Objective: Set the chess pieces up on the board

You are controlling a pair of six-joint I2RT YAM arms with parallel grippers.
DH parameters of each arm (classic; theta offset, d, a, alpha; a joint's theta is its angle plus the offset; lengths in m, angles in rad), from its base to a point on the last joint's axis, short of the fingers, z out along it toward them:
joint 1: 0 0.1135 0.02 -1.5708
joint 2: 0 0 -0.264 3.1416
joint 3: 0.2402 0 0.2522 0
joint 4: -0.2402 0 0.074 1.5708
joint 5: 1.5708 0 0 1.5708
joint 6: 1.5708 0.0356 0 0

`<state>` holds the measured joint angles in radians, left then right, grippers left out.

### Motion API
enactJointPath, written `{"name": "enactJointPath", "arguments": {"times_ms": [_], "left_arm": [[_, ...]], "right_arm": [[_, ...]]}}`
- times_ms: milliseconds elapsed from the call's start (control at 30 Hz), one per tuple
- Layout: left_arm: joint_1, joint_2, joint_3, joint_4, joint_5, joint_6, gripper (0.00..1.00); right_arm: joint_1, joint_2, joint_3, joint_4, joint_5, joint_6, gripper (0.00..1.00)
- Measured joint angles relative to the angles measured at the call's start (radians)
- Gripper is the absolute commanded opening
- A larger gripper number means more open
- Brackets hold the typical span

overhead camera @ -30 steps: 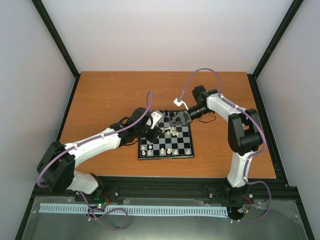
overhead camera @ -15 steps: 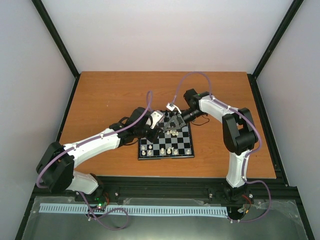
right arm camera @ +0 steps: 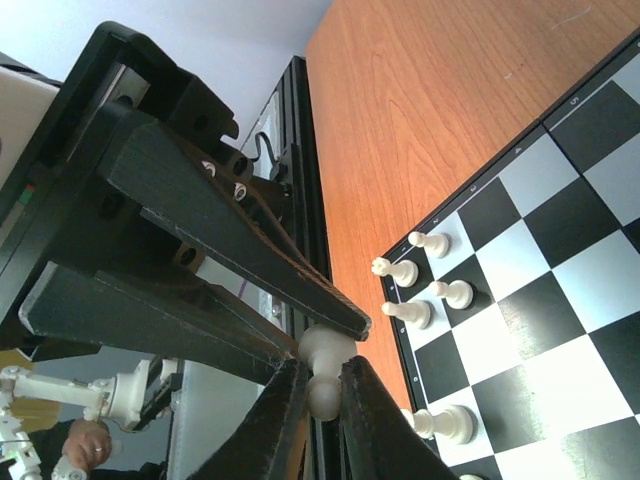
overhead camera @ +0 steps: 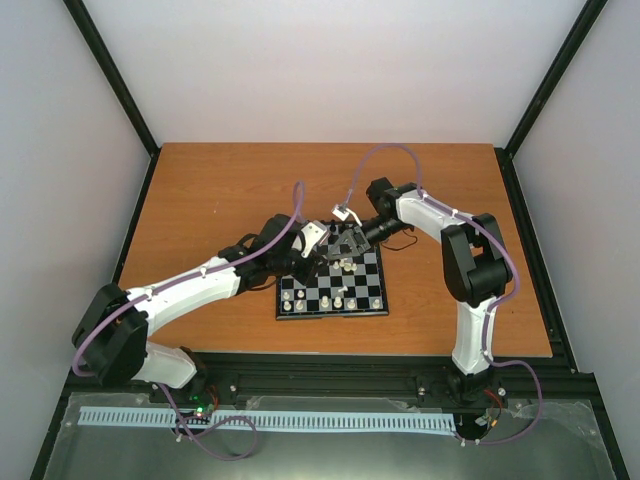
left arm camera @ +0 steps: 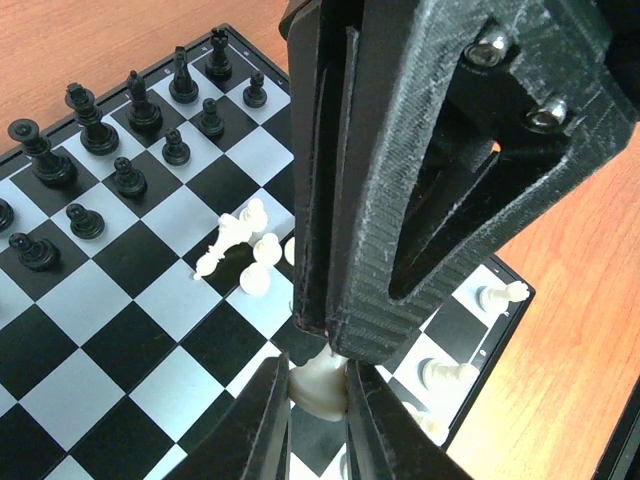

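The board (overhead camera: pixel 332 314) lies mid-table. Just above its far left part my two grippers meet tip to tip: left gripper (overhead camera: pixel 324 258), right gripper (overhead camera: pixel 343 254). A cream-white pawn (left arm camera: pixel 320 392) is held by both. My left gripper (left arm camera: pixel 315 375) is shut on its base. My right gripper (right arm camera: pixel 323 362) is shut on its head (right arm camera: pixel 325 398). The right gripper's fingers (left arm camera: pixel 400 200) come down from above in the left wrist view. Black chess pieces (left arm camera: pixel 130 130) stand in two rows at one board edge. A few white ones (left arm camera: pixel 245 245) lie loose mid-board, and others (right arm camera: pixel 405 270) stand along the opposite edge.
The brown table (overhead camera: pixel 220 190) stretches around the board. A black rail (overhead camera: pixel 330 380) runs along the near edge by the arm bases. Black frame posts (overhead camera: pixel 120 90) rise at the far corners.
My right gripper has swung left to the left gripper and closed on the pawn's head. The left arm and its hold on the pawn have stayed as they were.
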<state>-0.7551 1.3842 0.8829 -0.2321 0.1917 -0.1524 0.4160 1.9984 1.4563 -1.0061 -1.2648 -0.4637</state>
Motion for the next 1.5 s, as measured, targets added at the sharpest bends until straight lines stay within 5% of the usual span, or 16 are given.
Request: {"name": "enactJointPath", "arguments": {"times_ms": [100,267,500,567,800,1000,1300,1500], "left_arm": [[0.0,-0.003,0.0,0.0,0.0,0.0,0.14],[-0.002,-0.003,-0.002,-0.001,-0.008,-0.003,0.46],[-0.004,-0.027,0.032,-0.101,-0.105,-0.05,0.69],[-0.004,-0.038,0.093,-0.184,-0.166,-0.069,0.98],[-0.002,-0.029,0.372,-0.418,-0.345,-0.122,1.0],[-0.002,0.139,0.616,-0.546,-0.353,-0.116,1.0],[0.01,0.073,0.544,-0.425,-0.401,-0.05,1.0],[0.043,0.074,0.417,-0.379,-0.578,-0.061,1.0]], "right_arm": [[0.0,0.0,0.0,0.0,0.0,0.0,0.07],[0.0,-0.002,-0.001,0.019,0.026,0.016,0.06],[-0.004,-0.13,-0.052,0.097,0.271,0.004,0.06],[-0.004,-0.212,-0.073,0.105,0.369,-0.025,0.06],[-0.004,-0.377,-0.153,0.116,0.663,-0.15,0.07],[0.002,-0.407,-0.242,0.113,0.857,-0.218,0.07],[0.082,-0.451,-0.338,0.134,1.053,-0.274,0.06],[0.13,-0.437,-0.368,0.143,1.143,-0.288,0.06]]}}
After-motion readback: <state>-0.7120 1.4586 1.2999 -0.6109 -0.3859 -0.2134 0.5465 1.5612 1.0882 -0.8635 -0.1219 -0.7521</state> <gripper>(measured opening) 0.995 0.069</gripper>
